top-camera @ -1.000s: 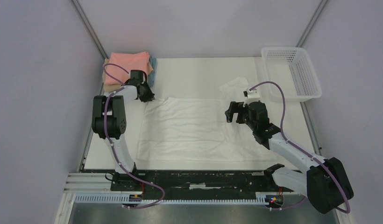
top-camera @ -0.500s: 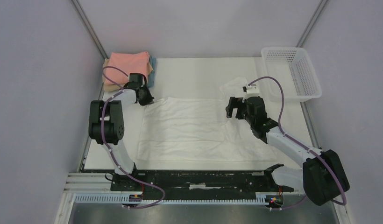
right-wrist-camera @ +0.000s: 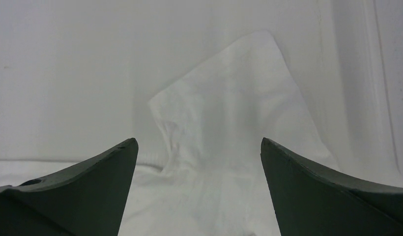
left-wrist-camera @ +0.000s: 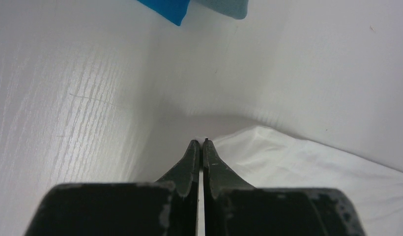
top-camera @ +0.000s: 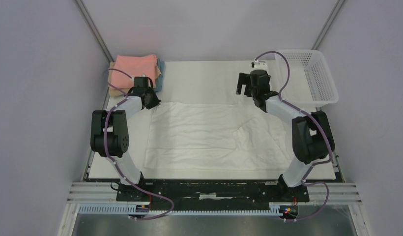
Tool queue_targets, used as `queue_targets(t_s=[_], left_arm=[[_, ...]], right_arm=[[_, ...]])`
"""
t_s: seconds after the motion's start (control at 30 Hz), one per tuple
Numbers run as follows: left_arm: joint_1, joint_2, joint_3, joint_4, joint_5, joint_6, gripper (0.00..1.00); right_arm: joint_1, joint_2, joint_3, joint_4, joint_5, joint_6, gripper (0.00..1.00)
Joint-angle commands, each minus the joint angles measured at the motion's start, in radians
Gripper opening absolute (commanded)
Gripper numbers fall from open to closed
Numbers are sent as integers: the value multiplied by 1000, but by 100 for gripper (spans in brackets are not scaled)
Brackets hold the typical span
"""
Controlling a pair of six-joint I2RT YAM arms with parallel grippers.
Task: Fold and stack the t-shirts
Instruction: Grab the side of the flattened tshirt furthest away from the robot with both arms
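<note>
Your left gripper (left-wrist-camera: 203, 143): fingers pressed together at far-left corner of white t-shirt (top-camera: 209, 132); cannot tell whether cloth is pinched. Your right gripper (right-wrist-camera: 198, 142): spread wide, holding nothing, over shirt's far-right sleeve. Shirt spread on table (top-camera: 199, 73); folded stack (top-camera: 135, 68) at far-left corner.

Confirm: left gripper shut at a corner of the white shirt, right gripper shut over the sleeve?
No: the right gripper is open, jaws wide apart over the sleeve, as the right wrist view shows. The left gripper is shut at a corner of the white shirt.
</note>
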Motion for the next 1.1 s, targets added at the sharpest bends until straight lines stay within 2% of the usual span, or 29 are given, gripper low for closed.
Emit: queue_targets(t_s=[0.0,0.17,0.37,0.47,0.53,0.73,0.9,1.0,1.07], left_arm=[[-2,-17,16,14,-21,-34,2],[-2,-29,-12,64,2,-72,2],[-4,-27,-6,47,-22,-90,2],[-4,-25,-9,47,-60,-98,2],[-3,-23,-7,43,-67,-101,2],[-4,-25,-3,39,-71,-107,2],[-3,-24,-3,33,-86,-105,2],[-2,-14,23,28,-95,-99,2],[-2,4,58,15,-103,-97,2]], right_arm=[[-45,164,183,-33,-6,-27,98],[-69,345,367,-45,-30,-64,98],[-86,542,554,-28,67,-140,97],[-94,626,640,-65,63,-158,94],[-93,650,662,-119,58,-155,90],[-93,615,561,-134,86,-101,82],[-99,624,540,-120,39,-78,56],[-100,641,569,-125,27,-73,31],[-101,652,597,-115,17,-79,20]])
